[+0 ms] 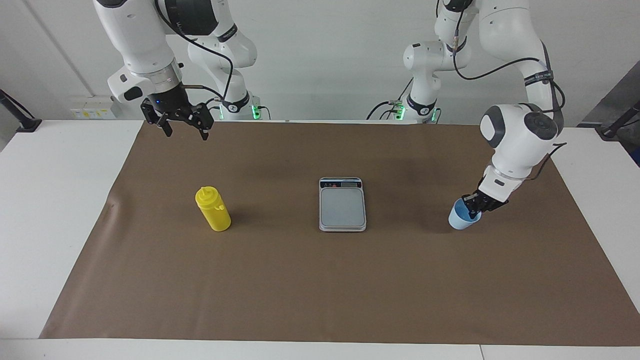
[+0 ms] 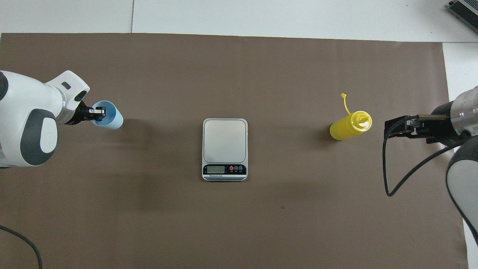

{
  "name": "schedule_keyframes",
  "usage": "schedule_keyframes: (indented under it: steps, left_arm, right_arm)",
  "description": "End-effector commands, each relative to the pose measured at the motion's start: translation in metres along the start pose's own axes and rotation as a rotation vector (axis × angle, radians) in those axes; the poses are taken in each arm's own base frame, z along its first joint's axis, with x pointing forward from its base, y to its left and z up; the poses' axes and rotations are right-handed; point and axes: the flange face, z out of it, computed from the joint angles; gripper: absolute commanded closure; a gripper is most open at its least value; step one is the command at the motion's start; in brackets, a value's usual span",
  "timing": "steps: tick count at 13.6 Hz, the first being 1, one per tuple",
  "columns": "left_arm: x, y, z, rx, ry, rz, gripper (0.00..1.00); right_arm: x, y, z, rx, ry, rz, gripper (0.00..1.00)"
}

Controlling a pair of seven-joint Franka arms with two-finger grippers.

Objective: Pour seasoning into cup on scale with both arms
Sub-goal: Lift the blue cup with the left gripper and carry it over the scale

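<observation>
- The white counter carries a brown paper sheet that covers most of its top.
- The left arm reaches down at its own end of the sheet; the right arm waits raised over the other end.
- The scale lies flat at the middle of the sheet, its dark display strip on the edge nearest the robots.
- The yellow squeeze bottle stands upright toward the right arm's end, well apart from the scale, its small cap hanging off on a tether.
- The pale-blue cup sits toward the left arm's end, tilted.
- The left gripper has its fingers clamped together on the cup's rim, one finger inside the cup.
- The right gripper hangs with its fingers apart, holding nothing.
</observation>
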Motion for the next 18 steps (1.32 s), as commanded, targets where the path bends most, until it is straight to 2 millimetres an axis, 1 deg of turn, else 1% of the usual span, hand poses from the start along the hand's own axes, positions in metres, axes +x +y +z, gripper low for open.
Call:
schedule_keyframes:
  steps: [1,2,5,7,8,10,12,14,15,16,18]
  left_arm:
    - [-0.002,0.039,-0.02,-0.002,-0.019,-0.07,1.0]
    - [-0.004,0.054,-0.024,-0.004,-0.017,-0.104,1.0]
    - [-0.017,0.102,-0.025,-0.008,-0.017,-0.196,1.0]
    - [-0.027,0.134,-0.023,-0.017,-0.011,-0.254,1.0]
    - [-0.032,0.154,-0.024,-0.033,0.013,-0.29,1.0]
    - [-0.045,0.189,-0.018,-0.06,0.037,-0.336,1.0]
    - [-0.054,0.218,-0.014,-0.089,0.06,-0.381,1.0]
    - [-0.071,0.245,0.003,-0.117,0.079,-0.391,1.0]
    - [-0.079,0.264,0.014,-0.124,0.075,-0.397,1.0]
    - [-0.086,0.281,0.035,-0.112,0.066,-0.388,1.0]
    - [-0.09,0.28,0.04,-0.094,0.067,-0.37,1.0]
  right_arm:
    - [-0.002,0.002,-0.002,-0.003,0.0,0.015,0.0]
    - [-0.002,0.002,-0.002,-0.003,0.0,0.017,0.0]
    - [-0.002,0.003,-0.002,-0.003,0.0,0.018,0.0]
    - [-0.002,0.002,-0.002,-0.003,0.0,0.017,0.0]
    - [-0.002,0.002,-0.002,-0.003,0.0,0.017,0.0]
    - [-0.002,0.002,-0.002,-0.003,0.0,0.017,0.0]
    - [-0.002,0.002,-0.002,-0.003,0.0,0.017,0.0]
    - [-0.002,0.002,-0.002,-0.003,0.0,0.015,0.0]
    - [-0.002,0.002,-0.002,-0.003,0.0,0.017,0.0]
    - [-0.002,0.003,-0.002,-0.003,0.0,0.018,0.0]
    - [-0.002,0.002,-0.002,-0.003,0.0,0.017,0.0]
